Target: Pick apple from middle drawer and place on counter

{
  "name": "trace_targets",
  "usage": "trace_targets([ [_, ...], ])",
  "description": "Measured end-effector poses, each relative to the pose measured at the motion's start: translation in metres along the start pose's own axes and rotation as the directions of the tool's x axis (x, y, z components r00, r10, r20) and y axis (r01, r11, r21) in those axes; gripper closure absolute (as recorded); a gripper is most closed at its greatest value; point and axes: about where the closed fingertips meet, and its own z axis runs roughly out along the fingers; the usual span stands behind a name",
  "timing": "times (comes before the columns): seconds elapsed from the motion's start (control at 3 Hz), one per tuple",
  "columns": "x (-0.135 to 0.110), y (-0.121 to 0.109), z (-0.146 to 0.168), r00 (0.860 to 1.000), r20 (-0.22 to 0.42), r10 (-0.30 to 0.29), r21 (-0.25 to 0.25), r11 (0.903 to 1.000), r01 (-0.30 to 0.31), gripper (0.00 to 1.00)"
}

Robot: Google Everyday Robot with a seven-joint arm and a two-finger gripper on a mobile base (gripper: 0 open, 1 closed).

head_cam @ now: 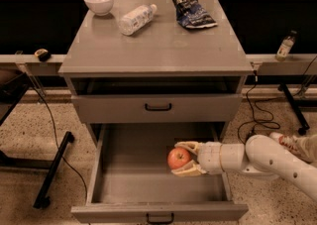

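Reaching in from the right, the robot's white arm (267,157) stretches across the pulled-out drawer (129,174), the lowest one of a grey cabinet. Its gripper (176,158) is over the right half of the drawer, with the two pale fingers (185,145) clasped around the apple (178,159), one above it and one below. The apple is small, round and red with a yellowish patch; it is lifted off the drawer floor. Just above, a second grey drawer (114,109) with a black handle is closed, and over that is an open dark slot. On the counter (163,50), the flat grey cabinet top, a white bowl (98,2) stands at the back left, a clear plastic bottle (134,18) lies on its side near it, and a dark crisp bag (192,7) lies at the back right. A small bottle (285,46) stands on a ledge to the right of the cabinet
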Motion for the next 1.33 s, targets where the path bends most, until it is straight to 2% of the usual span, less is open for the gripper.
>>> trace_targets([
  [0.33, 0.0, 0.0, 0.0, 1.0, 0.0, 0.0, 0.0, 1.0, 0.0, 1.0],
  [0.67, -0.024, -0.007, -0.011, 0.999, -0.013, -0.036, -0.006, 0.9993, 0.036, 1.0],
  [1.0, -0.085, -0.019, -0.04, 0.992, -0.053, -0.118, -0.051, 0.992, 0.116, 1.0],
  [1.33, -0.143, -0.042, -0.071, 0.984, -0.091, -0.154, -0.123, 0.9821, 0.143, 1.0],
])
